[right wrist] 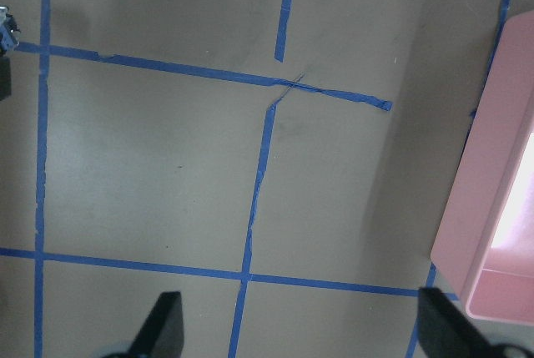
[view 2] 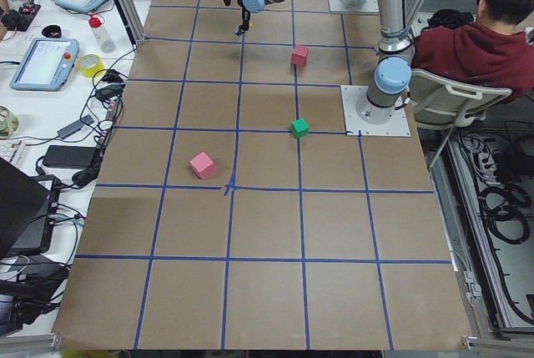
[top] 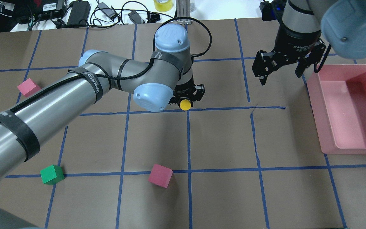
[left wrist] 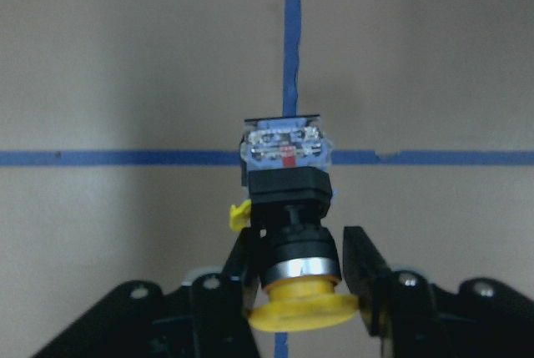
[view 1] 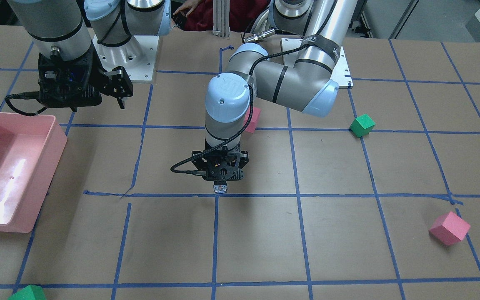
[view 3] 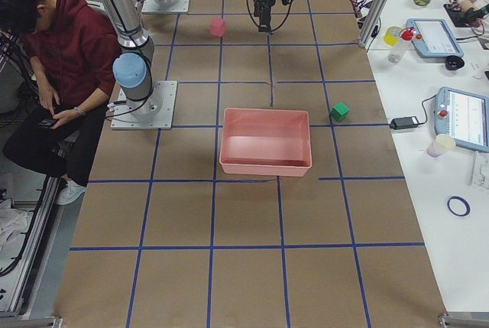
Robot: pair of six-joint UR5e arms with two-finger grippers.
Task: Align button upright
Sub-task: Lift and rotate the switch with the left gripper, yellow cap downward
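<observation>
The button [left wrist: 288,208] has its yellow mushroom cap toward the wrist camera and its silvery base block pointing down at a blue tape crossing. It stands about upright. From overhead only the yellow cap [top: 185,104] shows; from the front the base [view 1: 220,188] shows just above the tape line. My left gripper [left wrist: 299,237] points straight down, its fingers [left wrist: 360,262] closed in on the button's black body. It also shows in the front view [view 1: 221,183]. My right gripper [top: 280,71] hangs open and empty near the pink bin, with both fingertips [right wrist: 167,325] wide apart in its wrist view.
A pink bin [top: 316,105] stands on the robot's right side. Pink cubes [top: 160,175] [top: 28,86] and a green cube [top: 52,174] lie on the left half, and another green cube [view 1: 27,293] is at the far edge. A seated person [view 2: 484,41] is behind the bases.
</observation>
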